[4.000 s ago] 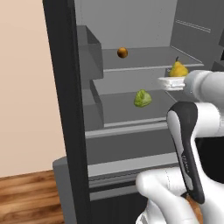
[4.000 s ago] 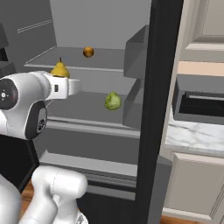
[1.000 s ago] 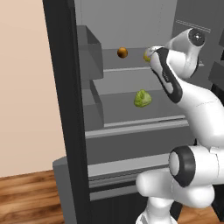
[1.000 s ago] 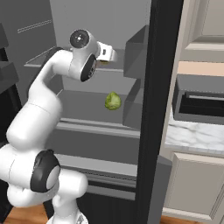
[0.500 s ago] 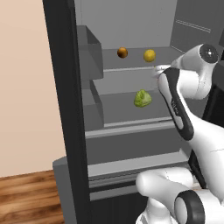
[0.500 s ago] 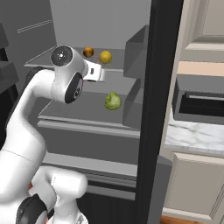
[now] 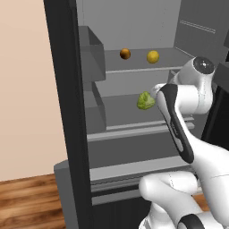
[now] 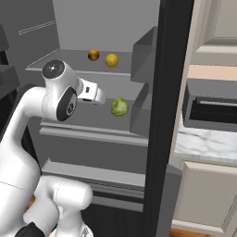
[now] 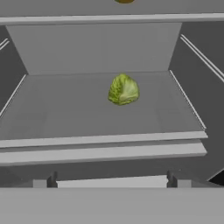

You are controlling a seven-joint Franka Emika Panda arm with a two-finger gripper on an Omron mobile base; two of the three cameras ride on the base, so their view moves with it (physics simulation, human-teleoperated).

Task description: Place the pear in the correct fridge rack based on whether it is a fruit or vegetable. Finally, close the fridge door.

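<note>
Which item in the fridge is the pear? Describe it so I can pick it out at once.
Look inside the open fridge at the upper fridge rack, the pale-grey shelf above the one holding the green leafy lump. Two small round fruits sit there side by side. The pear is the yellow one, nearer the arm's side; its neighbour, the orange-brown fruit, is darker.

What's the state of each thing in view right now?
pear: on upper rack, beside the orange fruit, free of the gripper
orange fruit: on upper rack
cabbage: on lower rack
upper rack: holds both fruits
fridge door: open
gripper: open, empty, outside the fridge facing the lower rack
</note>
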